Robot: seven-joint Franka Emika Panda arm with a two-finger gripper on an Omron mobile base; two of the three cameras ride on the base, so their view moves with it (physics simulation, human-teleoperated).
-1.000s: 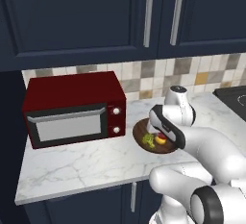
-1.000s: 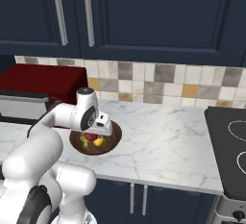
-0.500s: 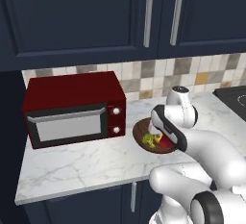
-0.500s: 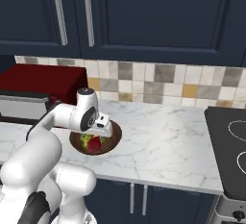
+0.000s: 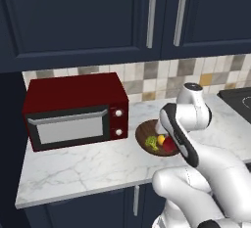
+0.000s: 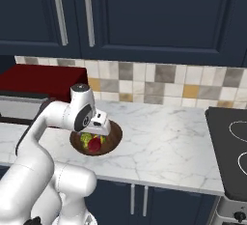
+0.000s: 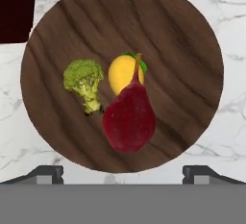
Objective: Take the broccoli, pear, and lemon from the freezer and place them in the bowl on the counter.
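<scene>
The dark brown bowl (image 7: 182, 50) stands on the white marble counter (image 5: 88, 163), just right of the microwave. Three things lie in it: the broccoli (image 7: 84, 81) on the left, the lemon (image 7: 122, 74) in the middle, and the dark red pear (image 7: 129, 117), which leans against the lemon with its stem over it. My gripper (image 7: 122, 175) hangs straight above the bowl, open, with its fingertips (image 7: 45, 172) wide apart and nothing between them. From the right base view the hand covers part of the bowl (image 6: 113, 134) and the pear (image 6: 94, 144) shows under it. The freezer is out of view.
A dark red microwave (image 5: 76, 109) stands on the counter left of the bowl. A black cooktop (image 6: 231, 142) lies at the right end. Navy wall cabinets (image 5: 147, 16) hang above a tiled backsplash. Bare marble (image 6: 164, 142) stretches between bowl and cooktop.
The jaws have spread wider, and the pear has dropped from between them and now lies in the bowl beside the lemon and broccoli. The arm has moved up and back toward its base.
</scene>
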